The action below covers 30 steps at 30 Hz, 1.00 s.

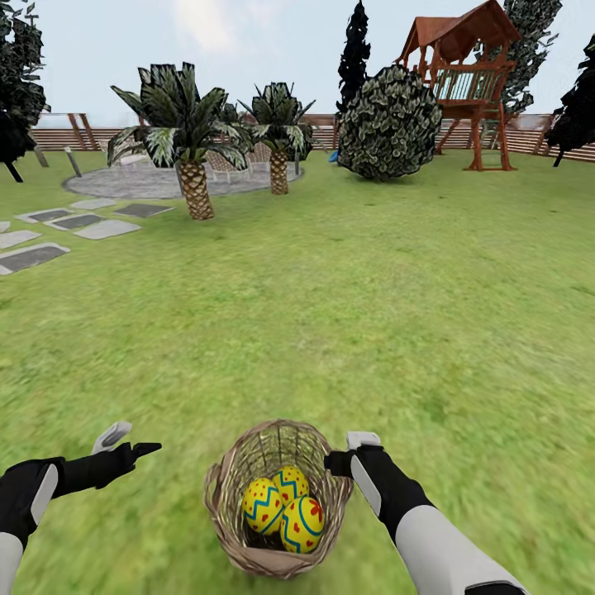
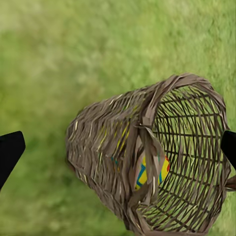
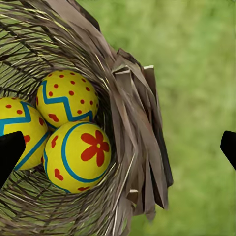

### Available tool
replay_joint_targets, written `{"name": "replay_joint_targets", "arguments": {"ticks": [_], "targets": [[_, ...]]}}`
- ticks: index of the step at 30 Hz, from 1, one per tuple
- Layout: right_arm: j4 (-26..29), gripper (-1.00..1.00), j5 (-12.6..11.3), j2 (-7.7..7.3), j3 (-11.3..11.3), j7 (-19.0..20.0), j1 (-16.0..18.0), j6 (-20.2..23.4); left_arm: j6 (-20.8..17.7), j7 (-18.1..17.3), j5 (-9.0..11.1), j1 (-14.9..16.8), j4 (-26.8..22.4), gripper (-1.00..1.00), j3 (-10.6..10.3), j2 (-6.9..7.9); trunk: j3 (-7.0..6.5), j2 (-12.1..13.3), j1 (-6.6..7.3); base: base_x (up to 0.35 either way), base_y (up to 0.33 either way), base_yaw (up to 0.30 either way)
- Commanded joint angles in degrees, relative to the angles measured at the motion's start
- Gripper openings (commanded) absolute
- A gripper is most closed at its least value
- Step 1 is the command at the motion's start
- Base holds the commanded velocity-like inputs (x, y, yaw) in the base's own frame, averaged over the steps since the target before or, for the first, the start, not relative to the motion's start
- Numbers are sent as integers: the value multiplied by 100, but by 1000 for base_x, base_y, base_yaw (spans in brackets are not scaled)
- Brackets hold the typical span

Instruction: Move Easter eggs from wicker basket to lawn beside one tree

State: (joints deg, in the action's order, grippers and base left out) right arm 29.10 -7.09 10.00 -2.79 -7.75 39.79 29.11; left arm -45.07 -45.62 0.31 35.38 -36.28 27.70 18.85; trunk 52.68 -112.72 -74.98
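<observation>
While the robot stands on the lawn (image 1: pixel 347 297), the wicker basket (image 1: pixel 277 504) sits upright on the grass close in front of it, between its two arms. All three Easter eggs (image 1: pixel 285 508) lie together at the bottom of the basket, touching one another: one (image 1: pixel 263 506) to the left, one (image 1: pixel 291 483) a little farther back, and one (image 1: pixel 302 525) nearest, with a red flower mark on its top.

The left gripper (image 1: pixel 128 442) hovers over the grass, well to the left of the basket, touching nothing; its fingers are spread, and the left wrist view has the dark tips at opposite edges with the basket's woven side (image 2: pixel 147 162) between them in the distance. The right gripper (image 1: pixel 351 450) is just beside the basket's right rim, its fingers also spread wide, with the rim (image 3: pixel 132 137) lying between the two dark tips (image 3: pixel 10 152) in the right wrist view. Whether a finger touches the wicker I cannot tell.

Far off, two short palms (image 1: pixel 194 140) stand by a grey paved circle (image 1: pixel 140 180) on the left, with stepping slabs (image 1: pixel 49 231) nearer. A round dark bush (image 1: pixel 388 124) and a red-brown play tower (image 1: pixel 463 83) stand at the far right, before a slatted wooden fence (image 1: pixel 529 140).
</observation>
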Motion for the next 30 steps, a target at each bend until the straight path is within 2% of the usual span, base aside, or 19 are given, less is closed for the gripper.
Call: {"name": "replay_joint_targets", "arguments": {"ticks": [1,13,24,30], "targets": [[8,100,-59,0,-20,-51,2,14,-45,-17,4,4,-2,100,20,-2,23,-44,-22,0,0,0],[1,100,-64,0,-20,-51,2,-2,-45,-15,4,4,-2,100,21,-3,239,-525,-285,0,0,0],[-8,100,-88,0,-11,-52,2,-2,-45,-9,4,4,-2,100,16,-4,239,-525,-285,0,0,0],[-9,100,-90,0,-11,-51,2,-2,-45,-8,4,4,-2,100,16,-4,346,-766,-417,0,0,0]]}}
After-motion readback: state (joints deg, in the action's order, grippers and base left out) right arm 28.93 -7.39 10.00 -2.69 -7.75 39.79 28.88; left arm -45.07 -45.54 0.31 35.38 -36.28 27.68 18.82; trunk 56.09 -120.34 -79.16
